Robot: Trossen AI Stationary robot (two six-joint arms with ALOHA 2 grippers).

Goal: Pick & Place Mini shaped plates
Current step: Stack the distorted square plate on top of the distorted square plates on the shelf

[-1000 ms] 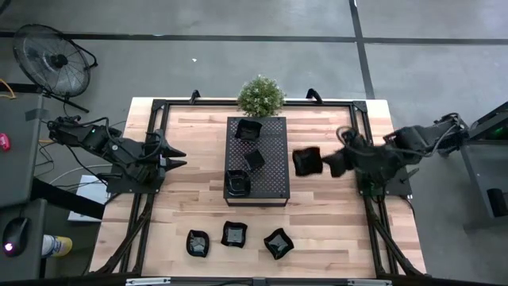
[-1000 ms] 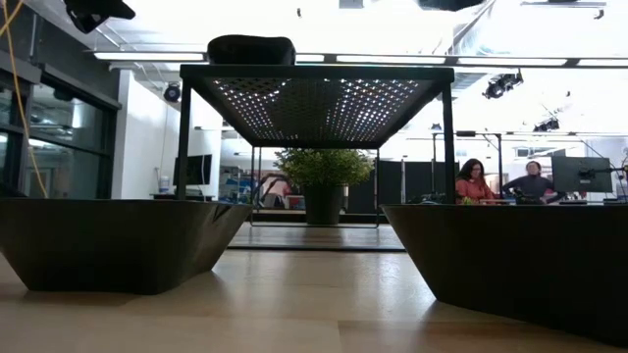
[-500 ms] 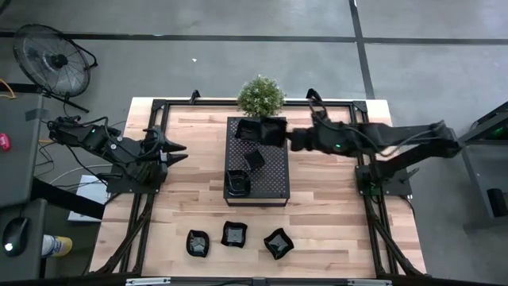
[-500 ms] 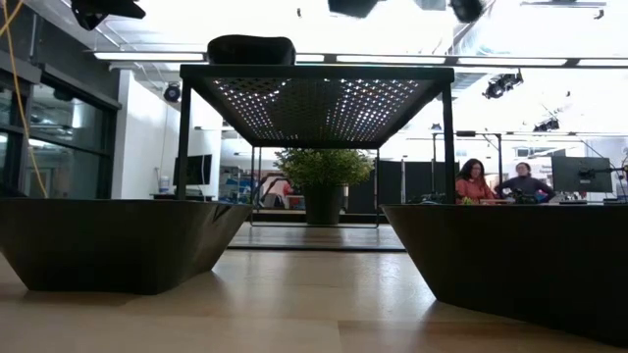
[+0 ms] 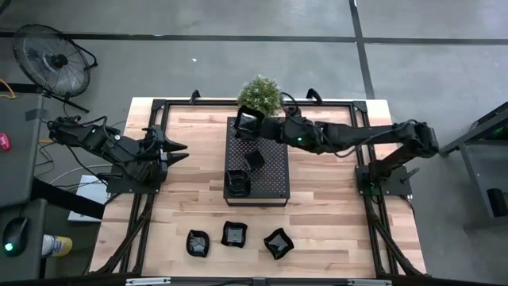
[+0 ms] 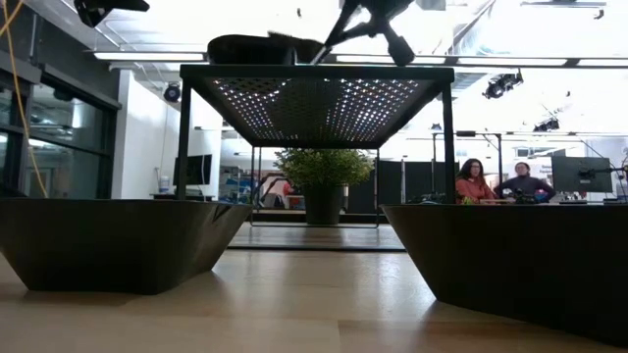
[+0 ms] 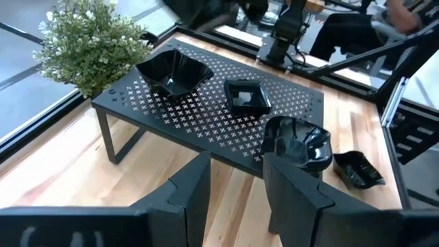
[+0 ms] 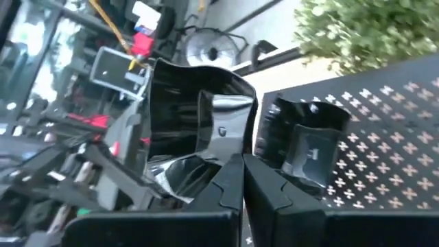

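Observation:
My right gripper [image 5: 265,125] reaches in from the table's right over the far end of the black perforated tray [image 5: 274,171]. It is shut on a glossy black mini shaped plate [image 8: 188,116]. Three more plates sit on the tray: a wavy one [image 7: 175,72], a square one [image 7: 247,96] and a round one [image 7: 295,140]. Another three [image 5: 234,234] rest on the table near its front edge. My left gripper [image 7: 236,199] waits open by the table's left edge with nothing between its fingers. My right gripper pinches the plate's rim [image 8: 221,159] between its two shut fingers. They come from the table's right, slanting a little downward. The plate [image 5: 248,119] is tilted and lifted clear above the tray's far end, next to the wavy plate [image 8: 305,137].
A potted plant [image 5: 260,95] stands just beyond the tray's far end, close to the held plate. The black frame rails [image 5: 151,159] run along the table's sides. Bare wood lies left and right of the tray. People sit at desks [image 6: 500,184] far behind the table.
My right gripper has swept from beside the tray's right side toward the table's far left, ending over the tray's far end. It has stayed shut on the plate, which has travelled with it, clear of the table. The plates on the tray have not moved.

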